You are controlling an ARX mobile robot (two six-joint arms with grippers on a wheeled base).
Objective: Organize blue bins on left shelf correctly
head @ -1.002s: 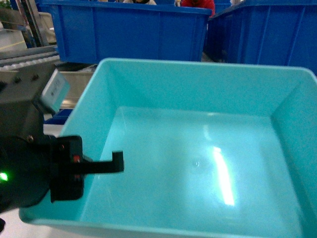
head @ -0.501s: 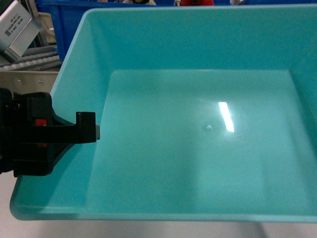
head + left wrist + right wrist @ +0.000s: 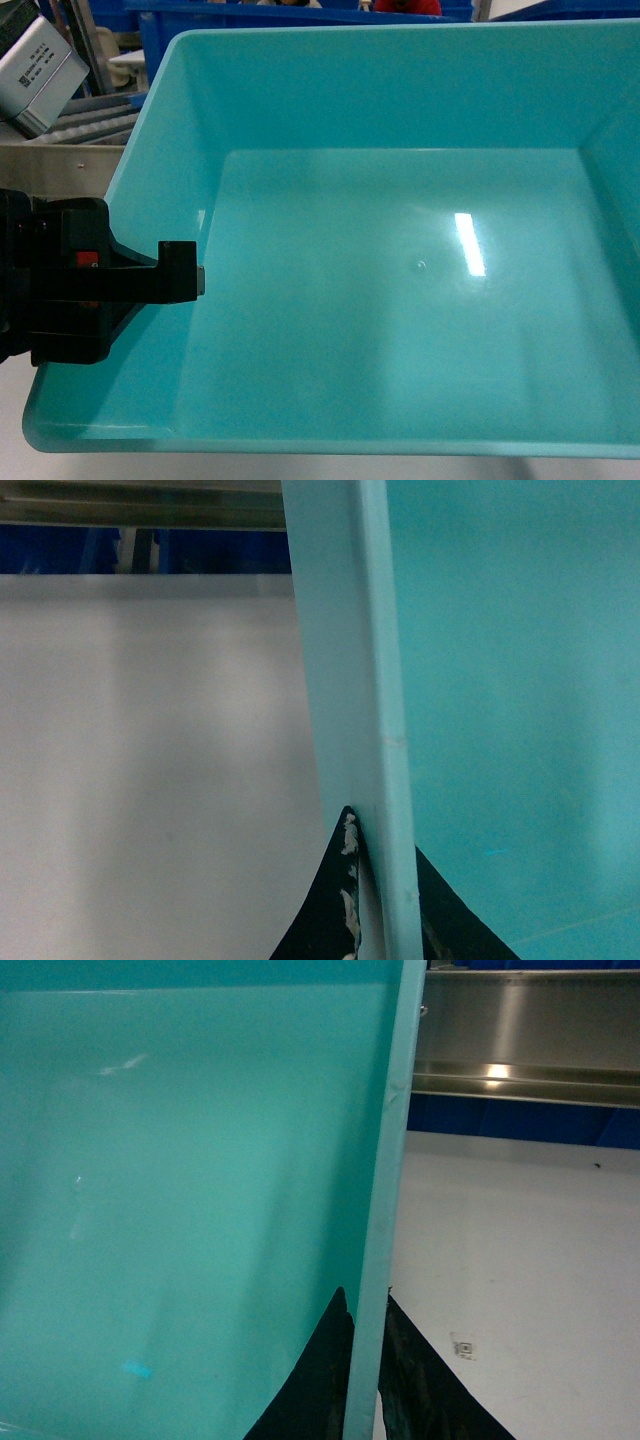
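Far left of the head view: left gripper, matte black, blocky, pinching the smooth wall of the bin between its fingers. Upper left: dull steel shelf with roller tracks. Filling the centre: turquoise plastic tub, glossy, tapered walls, flat rim. In the right wrist view: right gripper clamped astride the thin rim, above a pale table top.

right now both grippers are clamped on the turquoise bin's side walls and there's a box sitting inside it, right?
Not quite: the turquoise bin is empty, as the head view shows. The left gripper and right gripper do each straddle a side wall.
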